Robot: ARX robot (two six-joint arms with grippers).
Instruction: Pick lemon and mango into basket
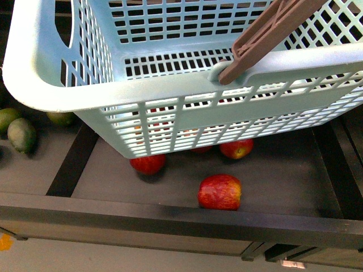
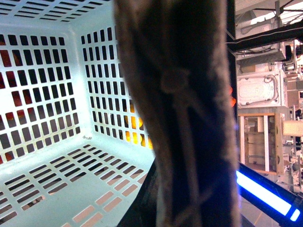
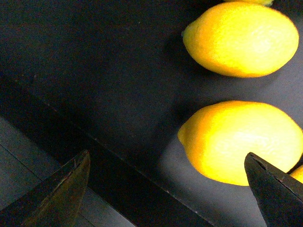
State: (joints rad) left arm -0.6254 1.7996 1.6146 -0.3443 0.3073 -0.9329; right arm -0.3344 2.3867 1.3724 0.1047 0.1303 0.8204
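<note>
The light turquoise basket [image 1: 85, 73] hangs tilted over the dark shelf and fills the upper front view. Its brown handle [image 1: 266, 37] slants up to the right. In the left wrist view that handle [image 2: 180, 104] is a close blur, and my left gripper [image 2: 180, 208] is shut on it. My right gripper [image 3: 168, 189] is open above a dark shelf. A bright yellow lemon [image 3: 241, 142] lies just beyond one of its fingertips [image 3: 272, 189], and a second lemon [image 3: 241, 38] lies farther off. The mango is out of the right wrist view. Neither gripper shows in the front view.
Three red apples [image 1: 220, 192] lie on the shelf under the basket. Dull green oval fruits [image 1: 21, 135] sit in the left compartment, behind a black divider [image 1: 71, 161]. A black front rail [image 1: 170, 218] edges the shelf. Orange fruit [image 2: 132, 127] glows through the basket's lattice.
</note>
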